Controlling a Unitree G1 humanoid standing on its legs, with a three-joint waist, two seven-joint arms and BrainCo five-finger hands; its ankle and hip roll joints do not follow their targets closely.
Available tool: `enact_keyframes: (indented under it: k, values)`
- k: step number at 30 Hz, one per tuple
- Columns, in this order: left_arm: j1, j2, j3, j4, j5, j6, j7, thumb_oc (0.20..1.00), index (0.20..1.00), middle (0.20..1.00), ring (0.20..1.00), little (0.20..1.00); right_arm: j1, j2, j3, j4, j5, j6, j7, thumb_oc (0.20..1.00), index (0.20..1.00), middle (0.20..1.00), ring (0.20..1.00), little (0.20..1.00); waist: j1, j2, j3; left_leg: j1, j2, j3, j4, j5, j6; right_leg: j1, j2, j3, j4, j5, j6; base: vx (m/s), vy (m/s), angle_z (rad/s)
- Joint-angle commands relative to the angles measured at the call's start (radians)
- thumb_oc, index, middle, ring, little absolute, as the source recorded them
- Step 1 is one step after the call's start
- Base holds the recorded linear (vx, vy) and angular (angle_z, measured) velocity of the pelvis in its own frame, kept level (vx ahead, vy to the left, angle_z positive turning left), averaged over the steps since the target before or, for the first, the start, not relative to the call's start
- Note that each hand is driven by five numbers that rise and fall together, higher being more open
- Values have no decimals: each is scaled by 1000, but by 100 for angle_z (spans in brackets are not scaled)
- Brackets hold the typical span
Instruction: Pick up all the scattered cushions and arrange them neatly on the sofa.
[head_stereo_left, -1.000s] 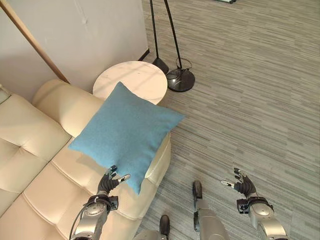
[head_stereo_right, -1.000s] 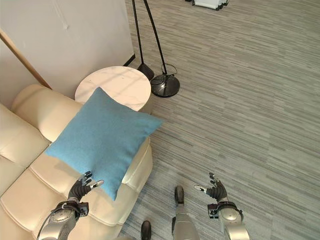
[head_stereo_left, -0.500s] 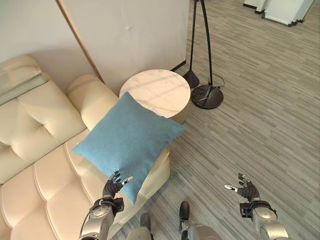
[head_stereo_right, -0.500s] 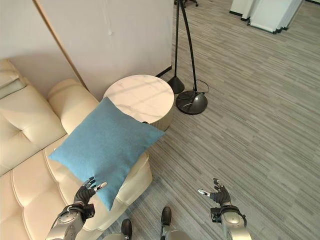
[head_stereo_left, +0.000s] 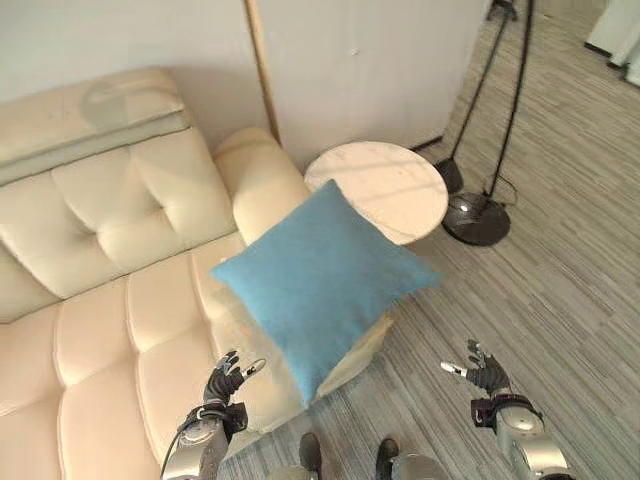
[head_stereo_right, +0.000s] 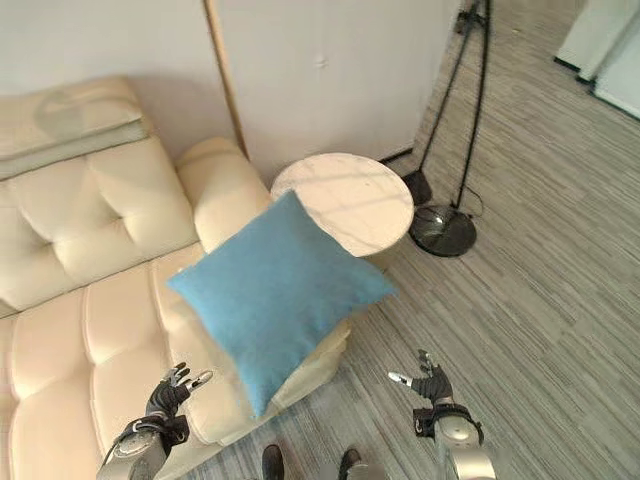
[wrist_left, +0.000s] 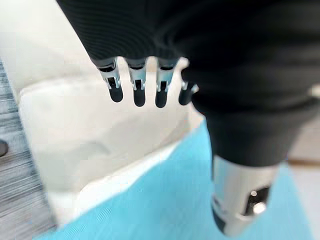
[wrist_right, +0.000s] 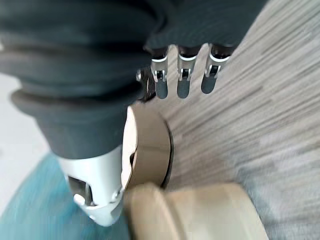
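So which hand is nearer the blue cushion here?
The left hand: it is open beside the blue cushion's lower corner, over the sofa seat. The right hand is open over the floor, well apart.

Matt woven-cloth blue cushion (head_stereo_left: 322, 280), glossy tufted cream leather sofa (head_stereo_left: 110, 270), smooth marbled-stone side table (head_stereo_left: 385, 188), wood-grain floor (head_stereo_left: 570, 290).

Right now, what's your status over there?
Left hand open, right hand open, both empty. Square blue fabric cushion on cream leather sofa's end, overhanging. Nothing in the way.
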Motion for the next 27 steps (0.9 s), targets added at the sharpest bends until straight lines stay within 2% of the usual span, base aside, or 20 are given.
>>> enact_keyframes:
  k: [1,2,3,4,7,13,17,22,27]
  values:
    - [-13,47,18,-29,5,-31,4,1000,1000,1000,1000,1000,-10,-2,3,-32,-10,-21,2,1000,1000,1000,1000,1000,-14,-16,8,-22,16,-22,24,-71,-30,57,18,116,-150,54,62,117,-11,36]
    - [-13,47,18,-29,5,-31,4,1000,1000,1000,1000,1000,-10,-2,3,-31,-10,-21,2,1000,1000,1000,1000,1000,-14,-15,8,-21,17,-22,24,-72,-30,59,18,115,-150,54,62,154,-39,21]
    - [-16,49,15,-20,9,-29,3,1000,1000,1000,1000,1000,-9,3,3,-20,-2,-19,1,1000,1000,1000,1000,1000,-21,-19,15,-10,11,-49,21,-73,-34,29,27,156,-219,76,65,81,-28,33]
    - [-16,49,15,-20,9,-29,3,1000,1000,1000,1000,1000,-10,3,3,-20,-2,-19,1,1000,1000,1000,1000,1000,-22,-18,16,-8,11,-50,21,-74,-34,33,28,155,-221,76,65,111,-54,29]
    - [-27,57,24,12,10,-33,5,1000,1000,1000,1000,1000,-6,5,13,-11,-5,-16,6,1000,1000,1000,1000,1000,-38,-30,35,22,8,-104,17,-83,-50,-21,20,196,-333,143,91,140,-151,48]
    - [-26,41,38,64,-7,-36,6,1000,1000,1000,1000,1000,-20,6,28,6,-12,-21,15,1000,1000,1000,1000,1000,-32,-49,17,55,19,-125,11,-95,-68,16,7,187,-378,161,84,134,-158,28]
    - [-37,9,43,113,-106,-40,28,1000,1000,1000,1000,1000,-20,-9,41,5,-10,-22,16,1000,1000,1000,1000,1000,-36,-53,-9,65,93,-153,2,-80,-114,60,49,186,-373,124,53,199,-327,12]
    - [-57,-9,40,133,-155,-49,42,1000,1000,1000,1000,1000,-13,-36,48,-2,8,-32,19,1000,1000,1000,1000,1000,-43,-40,-12,54,141,-185,19,-62,-148,89,80,141,-359,71,17,111,-224,34]
    - [-70,-25,26,123,-178,-53,43,1000,1000,1000,1000,1000,-5,-52,40,1,12,-36,16,1000,1000,1000,1000,1000,-50,-35,3,13,144,-171,85,-52,-158,118,73,102,-354,39,-2,59,-98,39]
